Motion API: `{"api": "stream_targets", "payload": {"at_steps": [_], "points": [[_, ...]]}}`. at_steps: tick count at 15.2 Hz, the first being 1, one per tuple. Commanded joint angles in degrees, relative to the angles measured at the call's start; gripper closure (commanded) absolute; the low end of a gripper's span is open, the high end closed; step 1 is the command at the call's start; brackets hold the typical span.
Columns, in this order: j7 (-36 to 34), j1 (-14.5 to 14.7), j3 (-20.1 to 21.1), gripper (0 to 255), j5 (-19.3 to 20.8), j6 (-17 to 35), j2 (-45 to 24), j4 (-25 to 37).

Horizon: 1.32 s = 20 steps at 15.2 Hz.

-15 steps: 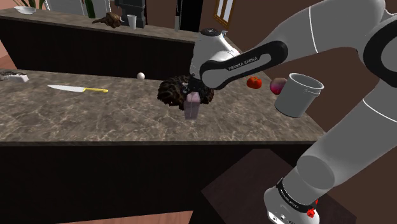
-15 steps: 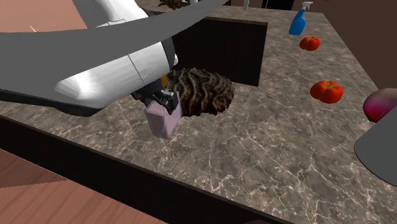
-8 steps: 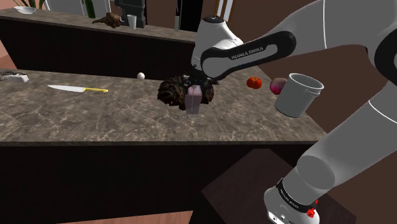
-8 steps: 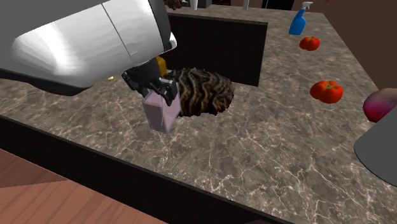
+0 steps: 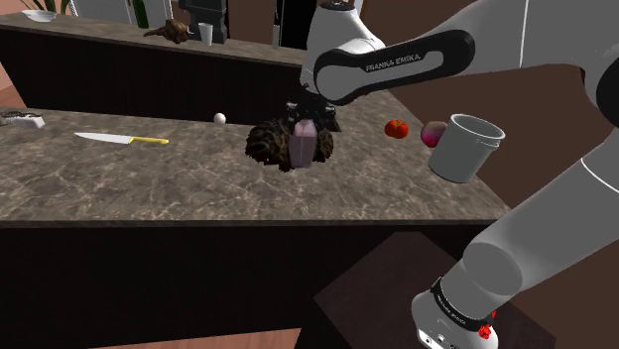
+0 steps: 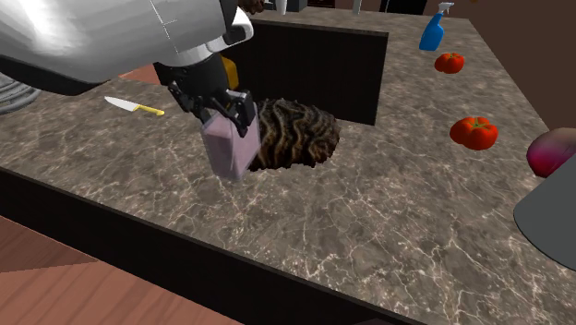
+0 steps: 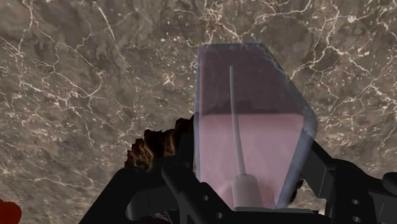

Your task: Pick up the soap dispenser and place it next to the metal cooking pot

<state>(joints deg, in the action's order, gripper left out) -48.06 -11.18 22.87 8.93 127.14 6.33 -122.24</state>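
Note:
The soap dispenser is a see-through mauve bottle, pink liquid in its lower half. My black gripper is shut on its top end and holds it above the marble counter, tilted slightly. In the second exterior view the soap dispenser hangs under the gripper in front of a dark brown curly lump. The wrist view has the bottle clasped in the gripper. The grey metal pot stands at the counter's end, at the shoulder view's right, well apart from the bottle.
A yellow-handled knife and a small white ball lie toward the shoulder view's left. Two tomatoes, a reddish-purple round thing and a blue spray bottle lie near the pot's end. A dark recess opens behind the lump.
The gripper has risen with the soap dispenser, lifting it clear of the counter and a little toward the curly lump. The fingers stayed shut on it.

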Motion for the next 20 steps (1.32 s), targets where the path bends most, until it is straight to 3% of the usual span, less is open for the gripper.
{"api": "stream_targets", "payload": {"at_steps": [1,20], "points": [[0.56,0.02,-0.11,255,-0.49,-1.54,0.65,1.0],[3.49,0.06,-0.6,255,-2.35,-15.79,2.47,13.77]]}}
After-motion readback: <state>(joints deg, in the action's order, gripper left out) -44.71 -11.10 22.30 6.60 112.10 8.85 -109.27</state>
